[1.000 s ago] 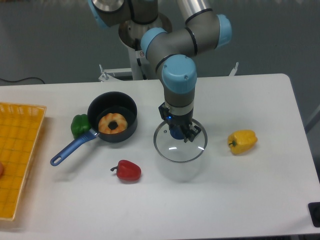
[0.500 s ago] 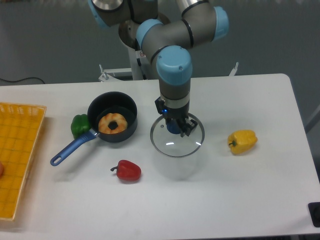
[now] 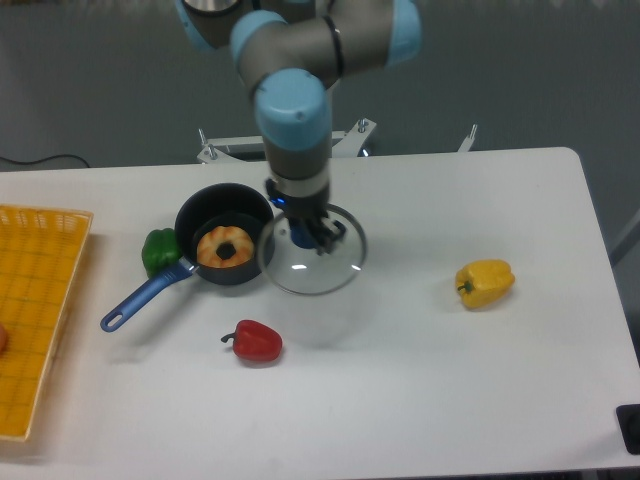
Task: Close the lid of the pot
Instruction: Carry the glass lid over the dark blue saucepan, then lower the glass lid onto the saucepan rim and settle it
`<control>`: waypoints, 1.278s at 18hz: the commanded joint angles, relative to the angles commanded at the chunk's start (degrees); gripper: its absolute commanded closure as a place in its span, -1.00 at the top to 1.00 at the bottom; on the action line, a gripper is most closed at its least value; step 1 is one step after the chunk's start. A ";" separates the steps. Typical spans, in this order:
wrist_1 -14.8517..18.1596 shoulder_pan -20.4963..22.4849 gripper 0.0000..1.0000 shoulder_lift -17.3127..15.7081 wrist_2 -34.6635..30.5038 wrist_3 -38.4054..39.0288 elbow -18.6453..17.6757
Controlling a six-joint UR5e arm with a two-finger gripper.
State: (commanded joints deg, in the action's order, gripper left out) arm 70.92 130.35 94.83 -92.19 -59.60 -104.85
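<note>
The pot (image 3: pixel 224 213), a dark navy saucepan with a long blue handle (image 3: pixel 145 295), stands left of centre on the white table and holds a ring-shaped pastry (image 3: pixel 226 246). Its top is uncovered. My gripper (image 3: pixel 306 238) is shut on the blue knob of the pot lid (image 3: pixel 312 265), a clear glass disc with a metal rim. The lid hangs in the air just right of the pot, its left edge overlapping the pot's right rim in view.
A green pepper (image 3: pixel 159 250) sits against the pot's left side. A red pepper (image 3: pixel 256 341) lies in front, a yellow pepper (image 3: pixel 485 282) far right. A yellow basket (image 3: pixel 35 300) occupies the left edge of the table.
The arm has carried the lid up and to the left, from the table's middle to beside the pot's right rim. The pot and the peppers have not moved.
</note>
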 joint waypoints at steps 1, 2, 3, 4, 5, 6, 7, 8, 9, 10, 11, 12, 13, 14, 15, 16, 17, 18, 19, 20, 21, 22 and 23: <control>0.09 -1.14 -0.04 0.00 -0.70 1.05 0.00; 0.09 -2.20 -0.04 0.09 -1.32 2.28 -0.18; 0.09 -3.17 -0.04 0.17 -1.93 3.25 -0.35; 0.09 -4.05 -0.04 0.17 -2.20 3.70 -0.62; 0.09 -4.92 -0.04 0.09 -2.29 3.87 -1.14; 0.09 -5.80 -0.04 -0.09 -2.38 4.05 -1.76; 0.01 -6.60 -0.04 -0.18 -2.38 4.83 -2.28; 0.00 -7.39 -0.04 -0.18 -2.38 6.15 -2.72; 0.00 -8.18 -0.04 -0.18 -2.38 7.03 -3.25; -0.08 -8.88 -0.04 -0.18 -2.46 7.39 -4.04; -0.08 -9.24 -0.04 -0.35 -2.64 7.57 -4.31; -0.08 -9.59 -0.04 -0.53 -2.73 7.74 -4.75; -0.17 -10.11 -0.04 -0.62 -2.73 8.27 -5.18; -0.17 -10.81 -0.04 -0.79 -2.73 8.88 -5.54; -0.17 -11.26 -0.04 -0.70 -2.73 9.49 -5.80; -0.17 -11.44 -0.04 -0.79 -2.73 9.76 -5.80; -0.17 -11.52 -0.04 -0.79 -2.73 9.76 -5.89; -0.17 -11.61 -0.04 -0.79 -2.73 9.85 -5.98; -0.17 -11.70 -0.04 -0.70 -2.73 9.94 -5.98; -0.17 -12.14 -0.04 -0.62 -2.82 9.94 -6.07; -0.17 -12.31 -0.04 -0.62 -2.82 9.94 -6.24; -0.17 -12.32 -0.04 -0.62 -2.73 9.94 -6.33; -0.17 -12.40 -0.04 -0.53 -2.82 9.94 -6.33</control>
State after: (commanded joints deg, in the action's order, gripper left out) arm 70.75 117.95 94.31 -95.01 -49.66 -111.18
